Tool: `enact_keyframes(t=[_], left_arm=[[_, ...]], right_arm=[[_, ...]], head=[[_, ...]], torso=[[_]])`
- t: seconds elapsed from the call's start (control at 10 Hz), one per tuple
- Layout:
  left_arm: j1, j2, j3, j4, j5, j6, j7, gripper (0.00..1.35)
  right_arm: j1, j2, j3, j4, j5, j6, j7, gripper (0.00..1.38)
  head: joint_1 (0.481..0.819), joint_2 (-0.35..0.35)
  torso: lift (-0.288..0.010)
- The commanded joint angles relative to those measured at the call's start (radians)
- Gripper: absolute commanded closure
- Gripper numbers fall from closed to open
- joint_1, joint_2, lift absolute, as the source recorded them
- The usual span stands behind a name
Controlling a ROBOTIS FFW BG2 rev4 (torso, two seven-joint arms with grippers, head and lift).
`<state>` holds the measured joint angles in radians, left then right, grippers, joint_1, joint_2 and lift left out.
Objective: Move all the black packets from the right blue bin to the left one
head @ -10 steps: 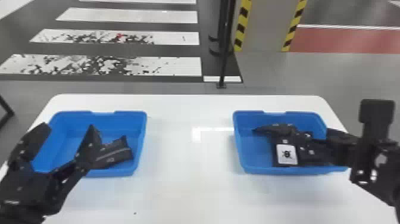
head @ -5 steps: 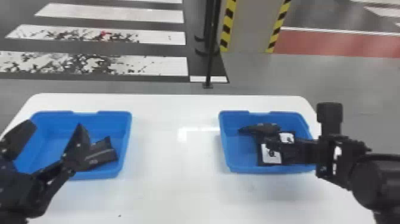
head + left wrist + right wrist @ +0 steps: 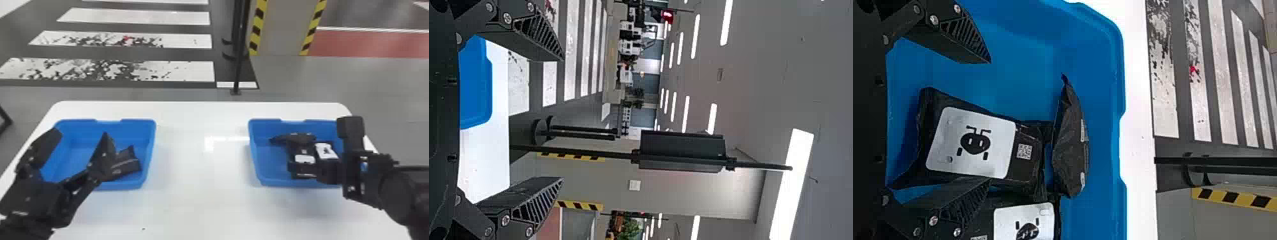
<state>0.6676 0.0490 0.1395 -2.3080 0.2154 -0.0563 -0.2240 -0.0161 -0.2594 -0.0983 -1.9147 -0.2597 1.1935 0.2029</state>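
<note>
Two sets of jaws open, empty. Left gripper point(image 3: 82, 132) at left blue bin point(image 3: 149, 146). Right gripper point(image 3: 989, 122) over left labelled packet point(image 3: 973, 142), right blue bin point(image 3: 281, 184): should centre, clear right labelled packet point(image 3: 1025, 222), close squarely; avoid nudging far black packet point(image 3: 1070, 145).

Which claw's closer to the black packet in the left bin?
Left. The left claw is open at the left bin, one finger partly hiding that packet in the head view. The right claw is across the table, open at the right bin.
</note>
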Motion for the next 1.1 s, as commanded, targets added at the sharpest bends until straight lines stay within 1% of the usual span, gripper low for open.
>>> enact_keyframes(t=[0.0, 0.3, 0.5, 0.7, 0.8, 0.9, 1.0], left_arm=[[0.000, 0.000, 0.000, 0.002, 0.000, -0.003, 0.000, 0.19], [0.002, 0.000, 0.000, 0.007, 0.000, -0.013, 0.000, 0.19], [0.002, 0.000, 0.000, 0.012, 0.000, -0.025, 0.000, 0.19], [0.002, 0.000, 0.000, 0.017, -0.002, -0.035, 0.000, 0.19], [0.002, 0.000, 0.000, 0.022, -0.002, -0.040, 0.000, 0.19], [0.000, 0.000, 0.000, 0.029, -0.004, -0.042, 0.000, 0.19], [0.000, 0.000, 0.000, 0.034, -0.002, -0.049, 0.000, 0.19]], right_arm=[[-0.011, -0.001, 0.011, 0.014, 0.000, 0.004, -0.004, 0.21], [-0.028, -0.001, 0.013, 0.016, 0.000, 0.036, -0.042, 0.24], [-0.028, 0.000, 0.013, 0.016, -0.010, 0.073, -0.065, 0.32], [-0.031, 0.003, 0.009, 0.031, -0.035, 0.083, -0.080, 0.37], [-0.035, 0.005, 0.009, 0.046, -0.055, 0.083, -0.086, 0.45], [-0.043, 0.005, 0.001, 0.070, -0.071, 0.083, -0.086, 0.64], [-0.050, 0.005, -0.007, 0.092, -0.093, 0.083, -0.086, 0.76]], head=[[0.695, -0.046], [0.695, -0.046], [0.695, -0.053], [0.695, -0.054], [0.695, -0.052], [0.695, -0.050], [0.695, -0.045]], torso=[[-0.140], [-0.140], [-0.140], [-0.140], [-0.140], [-0.140], [-0.140]])
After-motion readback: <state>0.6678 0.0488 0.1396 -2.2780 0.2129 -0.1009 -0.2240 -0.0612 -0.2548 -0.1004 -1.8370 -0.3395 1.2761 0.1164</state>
